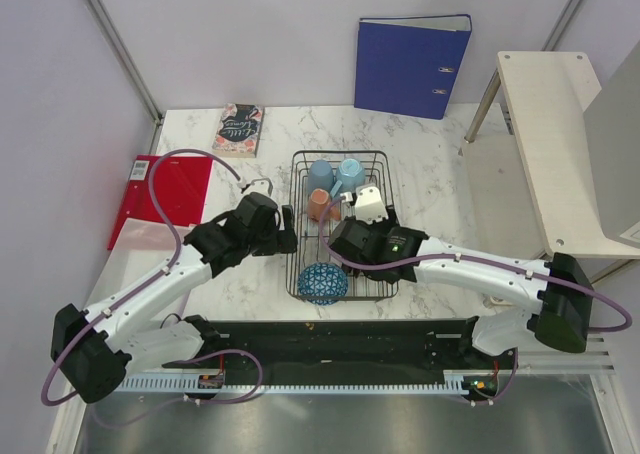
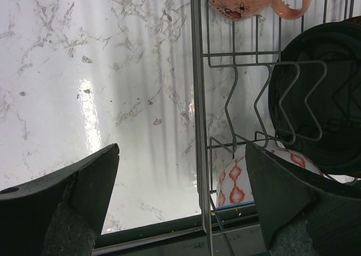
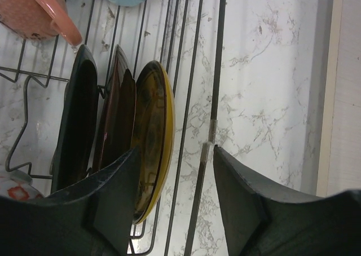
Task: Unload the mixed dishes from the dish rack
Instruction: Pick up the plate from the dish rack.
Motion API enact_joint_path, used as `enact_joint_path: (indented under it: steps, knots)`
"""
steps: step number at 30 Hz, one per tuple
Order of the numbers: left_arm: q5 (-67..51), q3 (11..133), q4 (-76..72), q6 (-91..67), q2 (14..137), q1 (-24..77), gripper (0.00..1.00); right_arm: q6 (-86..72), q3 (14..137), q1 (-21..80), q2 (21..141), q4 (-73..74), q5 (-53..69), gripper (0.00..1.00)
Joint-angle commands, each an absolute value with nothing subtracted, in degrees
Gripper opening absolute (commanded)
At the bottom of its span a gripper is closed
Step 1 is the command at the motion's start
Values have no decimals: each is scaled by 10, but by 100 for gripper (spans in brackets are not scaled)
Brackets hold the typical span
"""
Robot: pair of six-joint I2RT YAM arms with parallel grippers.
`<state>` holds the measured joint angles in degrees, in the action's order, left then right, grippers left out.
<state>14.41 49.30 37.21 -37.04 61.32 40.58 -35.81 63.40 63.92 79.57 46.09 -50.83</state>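
Note:
The dish rack (image 1: pixel 340 159) stands mid-table. At its far end are two blue mugs (image 1: pixel 335 174) and a salmon cup (image 1: pixel 320 204); a blue net-patterned bowl (image 1: pixel 323 282) lies at its near end. My right gripper (image 3: pixel 176 150) is open over the rack's right side. The rim of the upright yellow plate (image 3: pixel 157 126) and two rack wires lie between its fingers. The black dish (image 3: pixel 79 120) stands further left. My left gripper (image 2: pixel 181 149) is open and straddles the rack's left edge wire (image 2: pixel 197 98), with the bowl's red-diamond outside (image 2: pixel 237 185) by its right finger.
A dark red plate (image 3: pixel 115 120) stands between the black dish and the yellow plate. A blue binder (image 1: pixel 412 54) leans on the back wall. A book (image 1: pixel 238 129) and a red folder (image 1: pixel 165 189) lie at the left. A white shelf (image 1: pixel 555 144) stands at the right.

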Motion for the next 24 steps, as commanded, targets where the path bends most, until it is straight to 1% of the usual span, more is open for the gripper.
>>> enact_joint_path:
  steps: [1,6,13,14,15,18,19,20,24]
  knots:
    - [134,490,365,-392,620,404,99,-368,625,642,806,448,-509,61]
    - [127,487,364,-394,619,404,99,-367,614,642,812,437,-506,61]
    - [123,484,362,-396,613,404,99,-367,597,642,824,415,-501,55]
    - [122,484,361,-397,613,405,99,-367,595,642,823,413,-498,52]
    - [120,483,359,-397,613,405,99,-367,594,642,823,410,-496,45]
    - [115,480,355,-399,612,405,99,-367,593,642,819,409,-495,34]
    - [114,480,354,-398,610,405,99,-367,593,642,817,407,-496,26]
    - [114,479,353,-398,610,405,99,-365,595,642,817,408,-495,22]
    - [113,479,353,-399,611,405,99,-364,597,642,815,411,-497,19]
